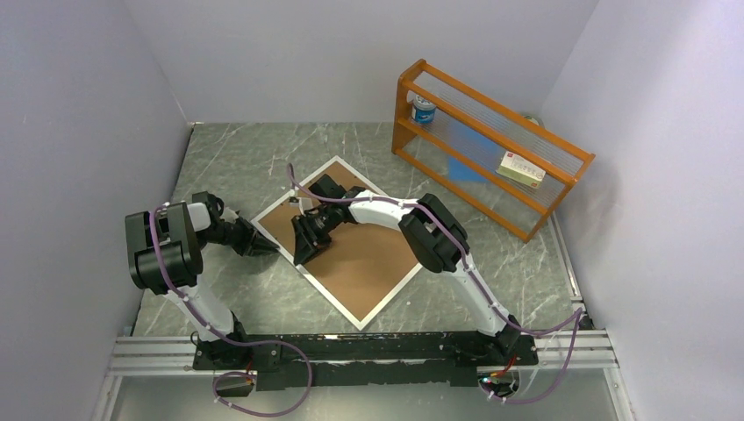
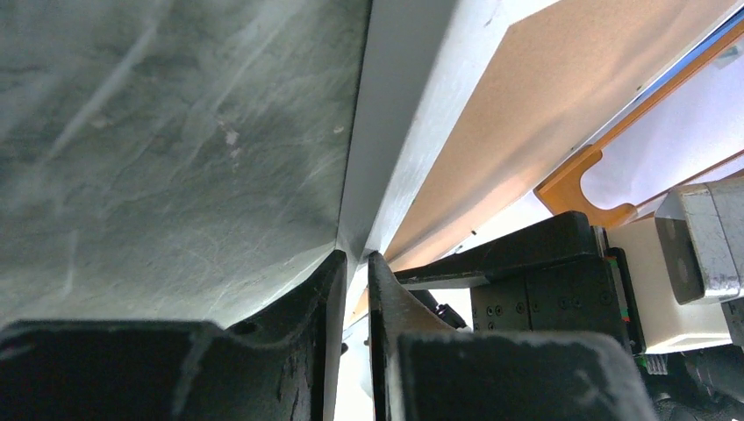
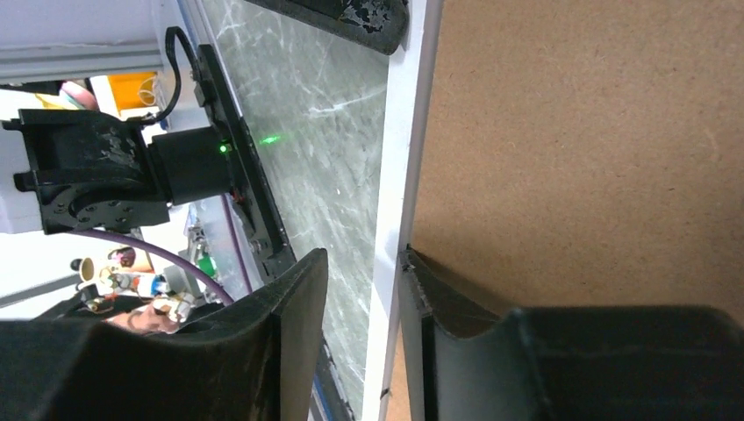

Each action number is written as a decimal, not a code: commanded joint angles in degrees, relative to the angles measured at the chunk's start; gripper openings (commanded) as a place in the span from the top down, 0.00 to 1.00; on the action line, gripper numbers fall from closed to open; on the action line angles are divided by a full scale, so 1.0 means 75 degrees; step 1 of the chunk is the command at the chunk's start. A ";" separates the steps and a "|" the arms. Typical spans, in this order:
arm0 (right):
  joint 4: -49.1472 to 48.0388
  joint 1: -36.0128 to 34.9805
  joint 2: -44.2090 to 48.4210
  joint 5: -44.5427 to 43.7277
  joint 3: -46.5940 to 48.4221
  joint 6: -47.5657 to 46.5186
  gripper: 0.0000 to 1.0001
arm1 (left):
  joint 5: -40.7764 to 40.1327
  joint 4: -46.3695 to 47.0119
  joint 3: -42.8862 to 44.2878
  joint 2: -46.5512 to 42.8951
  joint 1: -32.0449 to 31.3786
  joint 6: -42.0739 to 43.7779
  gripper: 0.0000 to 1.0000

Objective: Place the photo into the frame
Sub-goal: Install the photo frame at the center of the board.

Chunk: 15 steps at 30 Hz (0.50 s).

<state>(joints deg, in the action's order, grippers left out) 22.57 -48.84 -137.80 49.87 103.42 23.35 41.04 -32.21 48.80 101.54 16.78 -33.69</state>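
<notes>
You are viewing the frame lying in the middle of the worktop, one corner pointing toward you. The backing board is lying inside it. The rack is standing behind and right of it, carrying a can and a box.

**Site type:** robotics lab, enclosed test cell.

**Evidence:**
1. Plain pale walls close off 3 sides of a table w/ a grey-green marble-look top.
2. 2 robot arms, L & R, are bolted side by side on a black base along an aluminium rail at the near edge.
3. Purple cables run along both arms & loop loose below the rail.
4. An orange wooden rack at far R holds 1 tin & 1 small box.
5. R wrist view: a black unit w/ a green light on stands at the table edge. Blurred bench clutter lies beyond it.
</notes>
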 commanded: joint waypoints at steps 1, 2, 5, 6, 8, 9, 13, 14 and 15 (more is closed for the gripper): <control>-0.0014 0.0356 -0.0595 -0.2431 -0.0419 0.0004 0.57 | -0.0854 -0.0193 0.0044 0.0095 -0.0028 0.0203 0.80; -0.0059 0.0365 -0.0567 -0.2572 -0.0468 0.0069 0.55 | -0.0854 -0.0200 0.0045 0.0100 -0.0024 0.0214 0.80; -0.0044 0.0379 -0.0358 -0.3210 -0.0634 0.0242 0.52 | -0.0882 -0.0201 0.0032 0.0080 -0.0032 0.0210 0.80; 0.0019 0.0377 -0.0278 -0.3537 -0.0685 0.0288 0.51 | -0.0908 -0.0216 0.0023 0.0060 -0.0032 0.0211 0.80; 0.0258 0.0377 -0.0072 -0.4586 -0.0720 0.0363 0.49 | -0.0953 -0.0232 0.0032 0.0035 -0.0026 0.0214 0.79; 0.0476 0.0363 0.0079 -0.5304 -0.0687 0.0398 0.49 | -0.0959 -0.0234 0.0033 0.0032 -0.0030 0.0216 0.79; 0.0243 0.0333 0.1421 -0.7474 -0.1215 0.0705 0.49 | -0.0978 -0.0174 0.0044 -0.0081 -0.0027 0.0218 0.76; -0.0001 0.0331 0.1771 -0.7726 -0.1442 0.0731 0.48 | -0.0977 -0.0146 0.0045 -0.0117 -0.0022 0.0215 0.75; -0.0175 0.0336 0.2115 -0.7982 -0.1608 0.0737 0.48 | -0.0953 -0.0112 0.0045 -0.0155 -0.0025 0.0205 0.73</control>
<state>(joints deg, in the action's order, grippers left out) 21.17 -48.69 -128.35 18.65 97.47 30.55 40.34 -32.91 48.88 101.49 16.78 -33.65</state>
